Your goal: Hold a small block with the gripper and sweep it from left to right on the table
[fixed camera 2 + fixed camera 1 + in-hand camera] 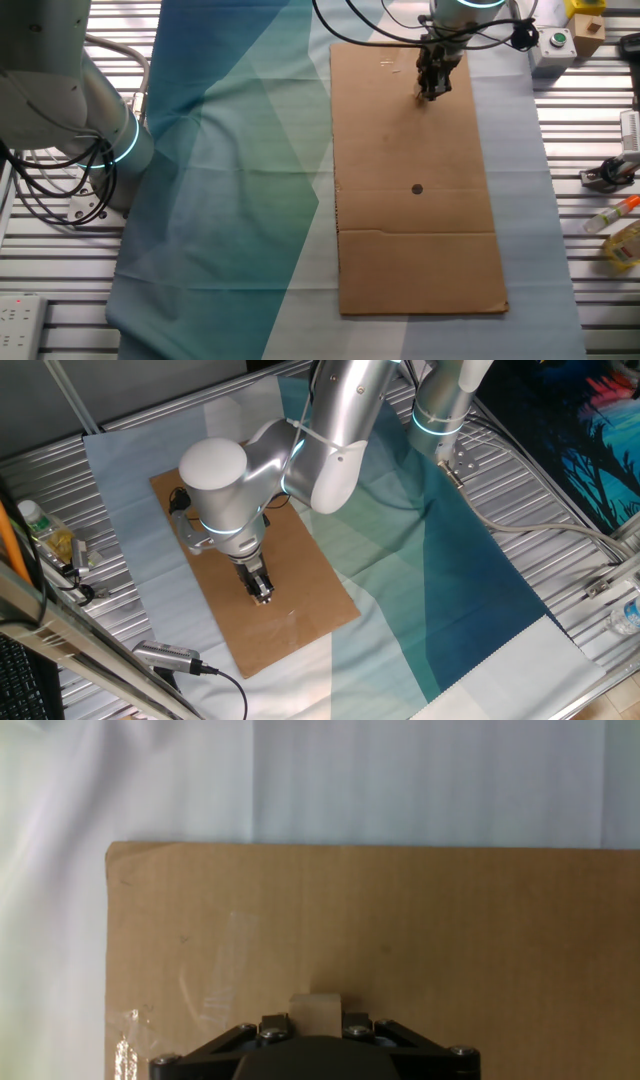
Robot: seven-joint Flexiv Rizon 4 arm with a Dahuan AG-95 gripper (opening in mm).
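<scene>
My gripper (263, 596) points down onto the brown cardboard sheet (300, 575) near its end. In the hand view the small block (315, 1012), a pale tan cube, sits between the two dark fingers (274, 1023), which are shut on it. In the other fixed view the gripper (430, 95) stands on the far part of the cardboard (415, 240); the block is too small to make out there. The table (560, 520) is ribbed metal covered by pale and teal cloths (450, 580).
The silver base of my arm (60, 110) stands beside the teal cloth. A small black dot (417, 189) marks the cardboard's middle. Bottles and tools (620, 225) lie beside the cardboard. A button box (553, 45) stands at the far corner. A cable and probe (170, 657) lie near the front edge.
</scene>
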